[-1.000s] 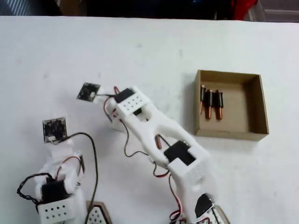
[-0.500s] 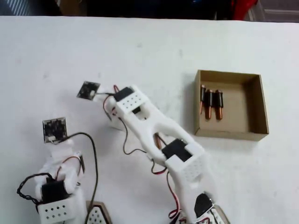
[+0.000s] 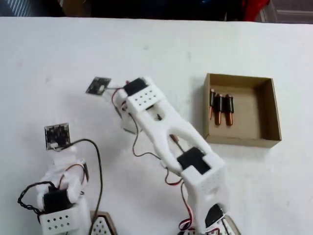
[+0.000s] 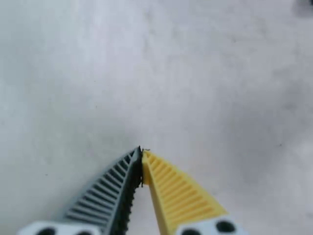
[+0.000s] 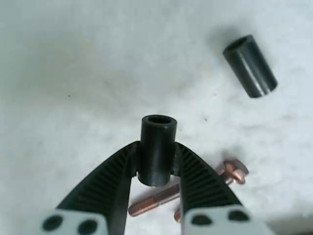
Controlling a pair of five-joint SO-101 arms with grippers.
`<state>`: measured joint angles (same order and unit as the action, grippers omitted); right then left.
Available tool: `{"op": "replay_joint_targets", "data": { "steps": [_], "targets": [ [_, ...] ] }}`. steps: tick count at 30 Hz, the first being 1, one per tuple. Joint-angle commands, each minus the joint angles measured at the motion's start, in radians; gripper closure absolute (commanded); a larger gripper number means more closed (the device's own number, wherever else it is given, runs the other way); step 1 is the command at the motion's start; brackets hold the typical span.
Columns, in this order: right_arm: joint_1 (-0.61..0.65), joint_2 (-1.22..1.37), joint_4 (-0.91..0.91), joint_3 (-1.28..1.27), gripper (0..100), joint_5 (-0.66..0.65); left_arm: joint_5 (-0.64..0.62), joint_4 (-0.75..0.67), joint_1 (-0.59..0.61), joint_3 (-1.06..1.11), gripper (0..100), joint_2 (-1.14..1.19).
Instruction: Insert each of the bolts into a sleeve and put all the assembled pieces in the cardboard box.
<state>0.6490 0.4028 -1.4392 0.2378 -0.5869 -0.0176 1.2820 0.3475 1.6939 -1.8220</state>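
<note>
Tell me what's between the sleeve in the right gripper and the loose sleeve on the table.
Only bare table lies between the held sleeve and the loose sleeve, in the right wrist view.

Black sleeve point(image 5: 157, 147) upright, copper bolt point(image 5: 154, 199) lying nearby

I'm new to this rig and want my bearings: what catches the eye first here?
The right hand clamps a black sleeve upright, with copper bolts lying close by on the table and a second sleeve lying farther off. Three assembled pieces lie side by side in the cardboard box.
</note>
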Motion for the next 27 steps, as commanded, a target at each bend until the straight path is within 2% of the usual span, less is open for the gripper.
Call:
{"op": "replay_joint_targets", "data": {
  "steps": [1, 16, 27],
  "targets": [
    [-0.051, -0.136, -0.05, 0.046, 98.1, 0.069, 0.005, -0.011, 0.013, -0.002, 98, -0.007],
    [-0.245, -0.41, -0.278, 0.023, 98.1, 0.094, 0.005, -0.008, 0.013, -0.002, 98, -0.007],
    [-0.254, -0.651, -0.13, -0.356, 98.1, 0.084, 0.005, -0.008, 0.013, -0.002, 98, -0.007]
  ]
}}
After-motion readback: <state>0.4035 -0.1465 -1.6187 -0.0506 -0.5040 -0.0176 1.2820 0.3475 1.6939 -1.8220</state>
